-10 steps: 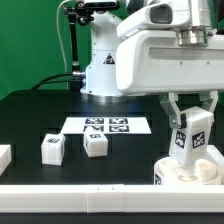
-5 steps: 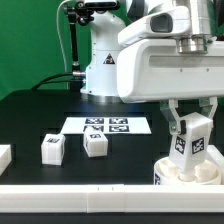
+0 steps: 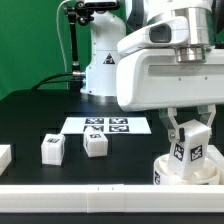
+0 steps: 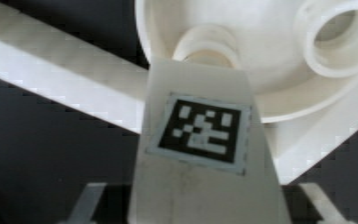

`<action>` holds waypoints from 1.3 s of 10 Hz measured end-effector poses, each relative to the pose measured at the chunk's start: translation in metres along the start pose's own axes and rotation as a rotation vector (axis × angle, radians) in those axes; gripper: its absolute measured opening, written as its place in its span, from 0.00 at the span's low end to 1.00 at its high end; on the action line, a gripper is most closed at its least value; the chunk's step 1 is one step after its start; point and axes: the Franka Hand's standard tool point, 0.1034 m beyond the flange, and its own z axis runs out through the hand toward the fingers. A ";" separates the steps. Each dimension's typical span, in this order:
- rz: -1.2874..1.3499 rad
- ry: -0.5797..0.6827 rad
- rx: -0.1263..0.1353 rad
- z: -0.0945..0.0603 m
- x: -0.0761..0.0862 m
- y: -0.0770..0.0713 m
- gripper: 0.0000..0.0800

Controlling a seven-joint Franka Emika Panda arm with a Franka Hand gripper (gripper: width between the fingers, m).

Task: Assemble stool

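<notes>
My gripper point(image 3: 190, 132) is shut on a white stool leg point(image 3: 188, 148) with a black-and-white tag, held upright at the exterior view's right. The leg's lower end is down in the round white seat disc point(image 3: 172, 172), which lies rim-up near the table's front edge. In the wrist view the tagged leg point(image 4: 202, 130) runs out from my gripper point(image 4: 202, 198) to a raised round socket point(image 4: 208, 42) in the seat point(image 4: 282, 95). A second hole point(image 4: 345, 40) shows beside it. Two more leg blocks point(image 3: 52, 148) point(image 3: 96, 143) lie loose on the black table.
The marker board point(image 3: 108, 126) lies flat behind the two loose blocks. A white bar point(image 3: 90, 190) runs along the table's front edge. Another white part point(image 3: 3, 157) shows at the exterior view's left edge. The robot's base point(image 3: 103, 62) stands at the back.
My gripper has come down with the leg, and the leg's lower end has sunk into the seat disc. The loose blocks have not moved.
</notes>
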 end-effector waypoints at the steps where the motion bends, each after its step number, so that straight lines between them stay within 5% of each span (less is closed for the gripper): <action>1: -0.001 0.023 -0.008 0.000 0.000 -0.001 0.41; 3: 0.000 0.035 -0.012 0.000 0.000 -0.001 0.41; 5: 0.000 0.034 -0.012 0.000 0.000 0.000 0.70; 7: 0.000 0.027 -0.009 -0.003 0.002 -0.001 0.79; 13: -0.007 -0.043 0.016 -0.035 0.017 0.007 0.81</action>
